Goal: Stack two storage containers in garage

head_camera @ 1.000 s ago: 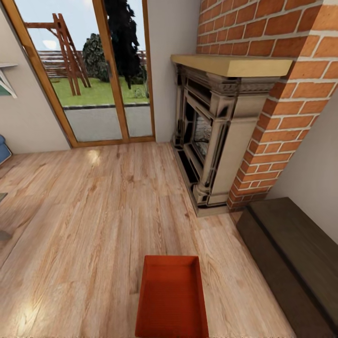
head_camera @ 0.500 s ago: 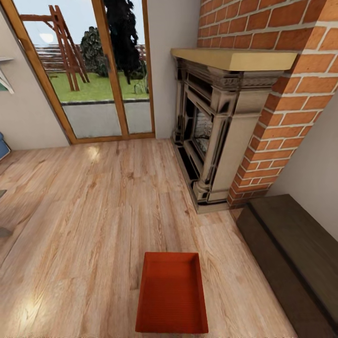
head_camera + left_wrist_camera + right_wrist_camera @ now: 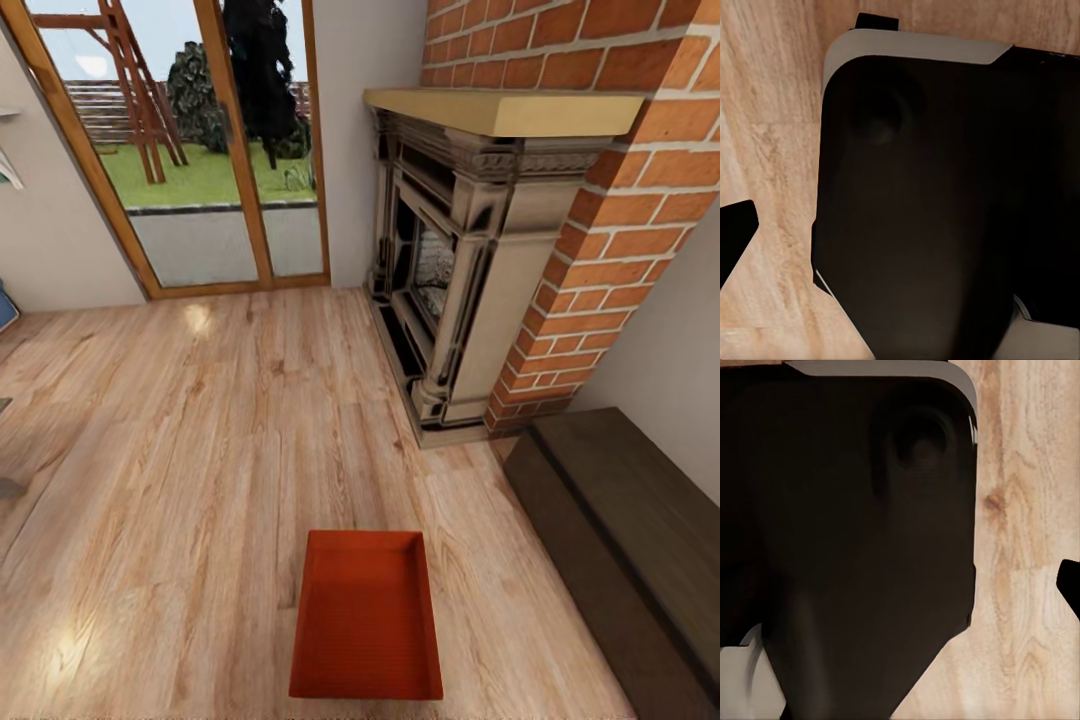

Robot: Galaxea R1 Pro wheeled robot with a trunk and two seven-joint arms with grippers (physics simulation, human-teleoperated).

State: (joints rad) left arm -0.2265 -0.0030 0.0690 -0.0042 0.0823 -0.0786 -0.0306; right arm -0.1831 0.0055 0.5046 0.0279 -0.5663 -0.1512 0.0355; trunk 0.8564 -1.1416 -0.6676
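One orange-red storage container (image 3: 367, 615) lies flat and empty on the light wood plank floor (image 3: 200, 450) of the living room, low in the middle of the head view, its long side pointing away from me. In the left wrist view a single dark fingertip (image 3: 735, 234) shows at the frame's edge over the planks. The right wrist view likewise shows one dark fingertip (image 3: 1071, 585) at its edge. Nothing is held at either fingertip, and neither is near the container.
A stone fireplace (image 3: 450, 260) in a brick chimney (image 3: 610, 200) stands ahead to the right. A long dark low cabinet (image 3: 620, 540) runs along the right wall. Glass patio doors (image 3: 190, 150) are ahead to the left. My dark base (image 3: 930, 210) takes up much of both wrist views.
The whole head picture has shifted slightly, so the camera moved. The container now sits a little higher in the frame with its near edge fully visible.
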